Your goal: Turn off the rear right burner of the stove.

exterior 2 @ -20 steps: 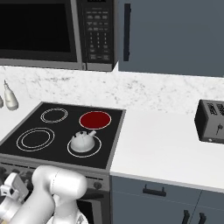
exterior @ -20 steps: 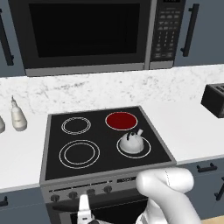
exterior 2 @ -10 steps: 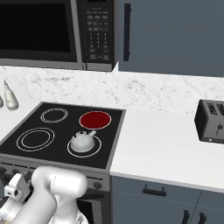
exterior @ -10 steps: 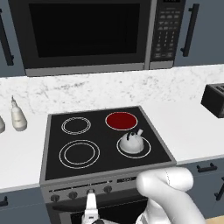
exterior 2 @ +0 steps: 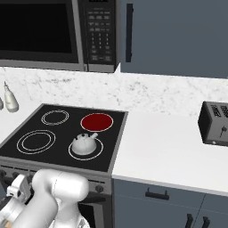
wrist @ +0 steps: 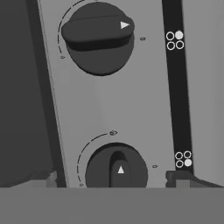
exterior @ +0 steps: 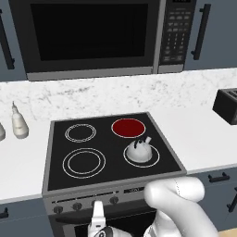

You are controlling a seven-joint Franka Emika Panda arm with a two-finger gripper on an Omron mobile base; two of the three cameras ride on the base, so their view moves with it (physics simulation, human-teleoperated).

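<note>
Before the stove [exterior: 111, 155], fingers [wrist: 177, 178] stand apart flanking a knob [wrist: 116, 168]; burner [exterior: 128, 127] glows red. Knob looks stiff, small; pinch its raised ridge.

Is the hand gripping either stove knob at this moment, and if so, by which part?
Nothing is held. The hand is open, its fingertips on either side of the lower knob with gaps, not touching it.
</note>
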